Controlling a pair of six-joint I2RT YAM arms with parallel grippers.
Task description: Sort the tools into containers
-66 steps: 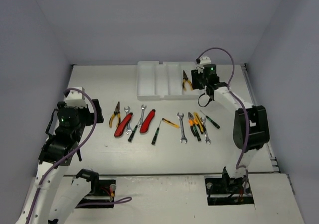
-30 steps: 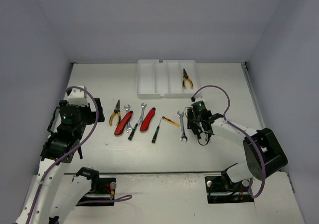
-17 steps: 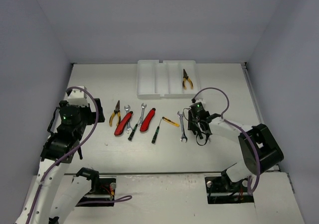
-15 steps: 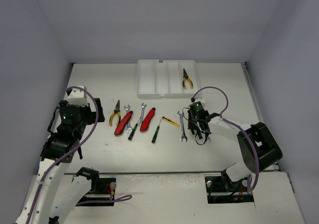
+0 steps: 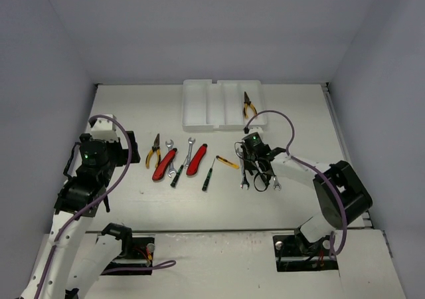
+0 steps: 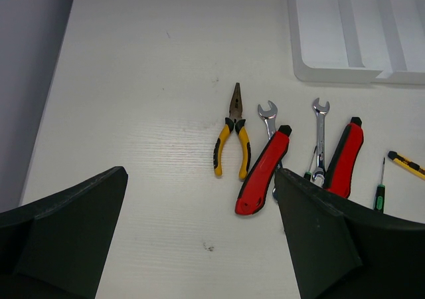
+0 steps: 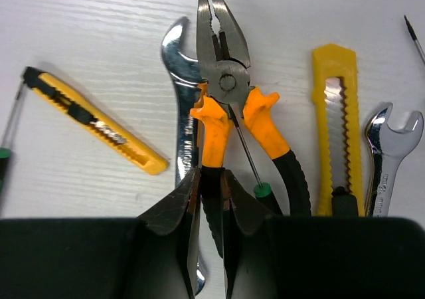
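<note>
We find the right gripper [image 7: 211, 209] low among the tools, its fingers [image 7: 178, 209] pinching the left handle of the orange-handled pliers [image 7: 224, 80], whose nose points straight away from the fingertips. Just left of the fingers a silver wrench [image 7: 180, 66] runs partly under that handle, and just to their right a thin screwdriver [image 7: 247, 159] crosses between the two handles. Further left lies a yellow cutter [image 7: 99, 123]. Further right lie a second yellow cutter [image 7: 334, 126] and a second wrench [image 7: 392, 149]. The left gripper [image 6: 199, 246] hangs over the table [image 6: 133, 60] with its fingers [image 6: 66, 226] spread wide and nothing between them. Ahead of that gap we see yellow-handled pliers [image 6: 231, 139] and, towards the right finger, a red cutter [image 6: 263, 173]. Far ahead of the right finger sits the white tray [image 6: 332, 75], and from above we see one pair of tray pliers [image 5: 248, 106] lying in its rightmost slot.
</note>
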